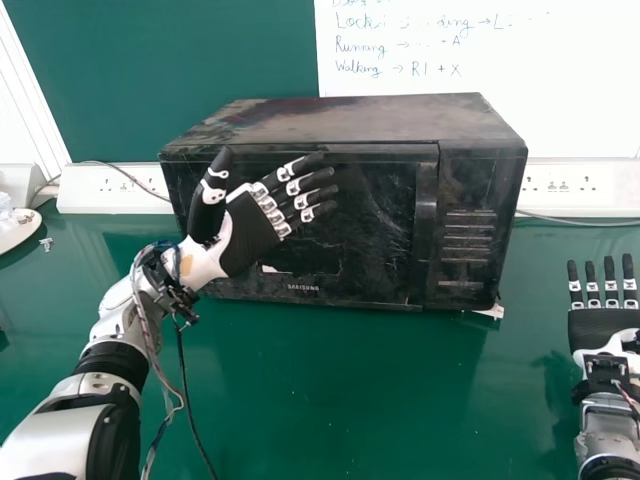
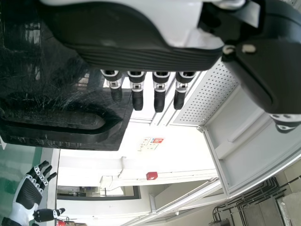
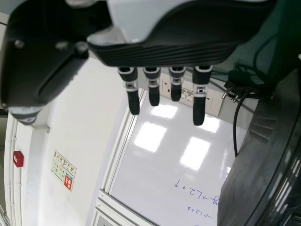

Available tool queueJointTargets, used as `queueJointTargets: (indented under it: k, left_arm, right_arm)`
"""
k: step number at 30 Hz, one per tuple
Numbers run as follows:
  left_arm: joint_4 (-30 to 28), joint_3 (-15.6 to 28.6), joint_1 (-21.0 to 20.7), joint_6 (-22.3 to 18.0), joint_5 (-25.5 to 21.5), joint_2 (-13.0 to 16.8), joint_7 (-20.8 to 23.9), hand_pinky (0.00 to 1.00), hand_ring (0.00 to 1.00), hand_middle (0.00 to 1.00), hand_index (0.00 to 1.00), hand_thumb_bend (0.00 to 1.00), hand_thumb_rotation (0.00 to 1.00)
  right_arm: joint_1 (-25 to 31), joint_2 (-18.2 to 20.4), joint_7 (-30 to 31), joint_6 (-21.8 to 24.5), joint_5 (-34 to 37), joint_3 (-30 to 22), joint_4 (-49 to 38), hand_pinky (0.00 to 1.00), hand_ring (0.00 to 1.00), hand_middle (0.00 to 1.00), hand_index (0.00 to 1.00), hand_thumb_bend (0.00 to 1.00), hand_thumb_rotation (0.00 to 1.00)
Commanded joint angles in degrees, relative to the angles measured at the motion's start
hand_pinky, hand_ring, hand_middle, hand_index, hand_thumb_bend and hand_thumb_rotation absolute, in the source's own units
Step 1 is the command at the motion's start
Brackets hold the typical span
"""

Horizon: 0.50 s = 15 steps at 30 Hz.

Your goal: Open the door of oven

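Green worktop [image 1: 330,400] carries the oven [image 1: 340,120]. Left hand [image 1: 248,235] and right hand [image 1: 600,327] are released; too short reach could miss the handle [image 1: 425,225].

Blk oven [image 1: 352,135], scuffed | upright on grn tbl [image 1: 330,400] | door [image 1: 375,235] shut, facing robot

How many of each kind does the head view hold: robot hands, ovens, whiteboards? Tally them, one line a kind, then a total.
Robot hands: 2 (left hand, right hand)
Oven: 1
Whiteboard: 1
Total: 4
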Motion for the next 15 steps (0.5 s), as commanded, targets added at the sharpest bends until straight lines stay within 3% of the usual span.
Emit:
queueJointTargets:
  k: [1, 7, 15]
  left_arm:
    - [0.4, -0.7, -1.6, -0.8, 1.2, -0.3, 0.5, 0.73, 0.97, 1.00, 0.95, 0.97, 0.85]
    - [0.2, -2.6, -2.2, -3.6, 4.6, -0.9, 2.8, 0.74, 0.98, 1.00, 0.94, 0.96, 0.86]
    - [0.8, -3.0, -3.5, -3.6, 6.0, -1.7, 4.3, 0.71, 0.99, 1.00, 0.97, 0.94, 0.87]
  right_arm:
    - [-0.9, 0.5, 0.1, 0.0, 0.4, -0.2, -0.3, 1.00, 1.00, 1.00, 1.00, 1.00, 0.88]
    - [-0.8, 0.7, -0.1, -0.8, 0.0, 0.1, -0.3, 1.00, 1.00, 1.00, 1.00, 1.00, 0.88]
    - [-0.9, 0.9, 0.3, -0.3, 0.5, -0.2, -0.4, 1.00, 1.00, 1.00, 1.00, 1.00, 0.87]
